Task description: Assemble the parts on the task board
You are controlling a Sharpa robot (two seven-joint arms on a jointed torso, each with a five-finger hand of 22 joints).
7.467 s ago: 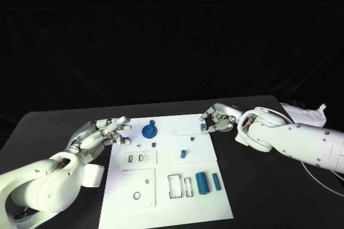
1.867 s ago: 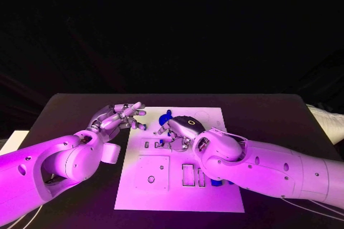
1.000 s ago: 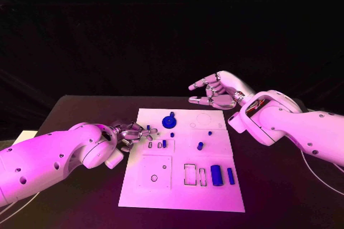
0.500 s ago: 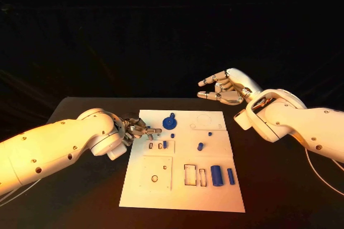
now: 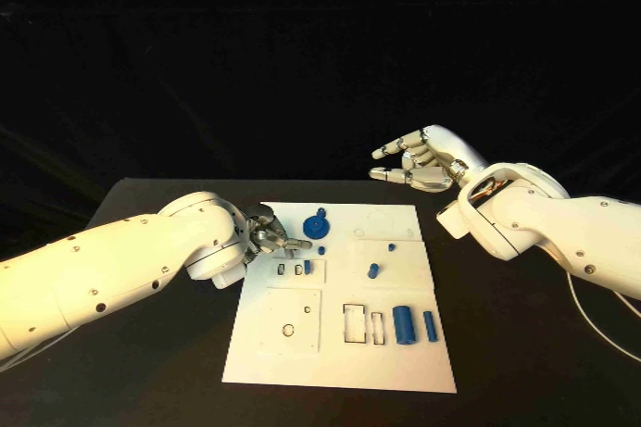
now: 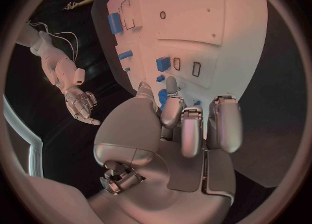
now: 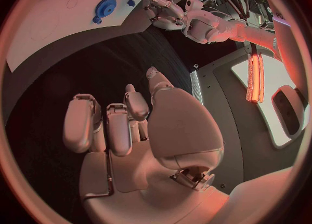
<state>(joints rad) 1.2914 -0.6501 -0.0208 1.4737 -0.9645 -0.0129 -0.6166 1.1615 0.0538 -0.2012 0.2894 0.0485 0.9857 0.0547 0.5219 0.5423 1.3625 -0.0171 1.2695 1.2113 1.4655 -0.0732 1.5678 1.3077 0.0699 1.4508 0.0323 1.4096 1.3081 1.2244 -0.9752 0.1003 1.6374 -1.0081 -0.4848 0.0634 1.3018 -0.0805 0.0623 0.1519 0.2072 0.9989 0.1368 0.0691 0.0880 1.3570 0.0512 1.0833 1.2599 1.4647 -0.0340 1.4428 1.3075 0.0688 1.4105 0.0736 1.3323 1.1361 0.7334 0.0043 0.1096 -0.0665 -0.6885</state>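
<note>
The white task board (image 5: 274,339) lies mid-table. It carries a blue gear (image 5: 315,227), small blue pegs (image 5: 374,270) and two blue cylinders (image 5: 404,324). My left hand (image 5: 274,242) is low at the board's left edge beside the gear, above the two narrow slots (image 5: 286,270). Its fingers (image 6: 185,125) are curled together, and whether they pinch a part is hidden. A blue block (image 6: 163,63) stands by the slots (image 6: 195,69). My right hand (image 5: 421,163) hangs raised beyond the board's far right corner, fingers bent and apart, holding nothing (image 7: 130,130).
Rectangular recesses (image 5: 357,323) sit left of the cylinders. A raised square plate with a round hole (image 5: 289,331) fills the board's near left. Black table (image 5: 534,353) surrounds the board. The left arm (image 5: 120,270) covers the table's left side.
The left hand has slid in over the board's left edge, covering the small blue peg that lay there a second ago. The right hand has risen and moved away from the board.
</note>
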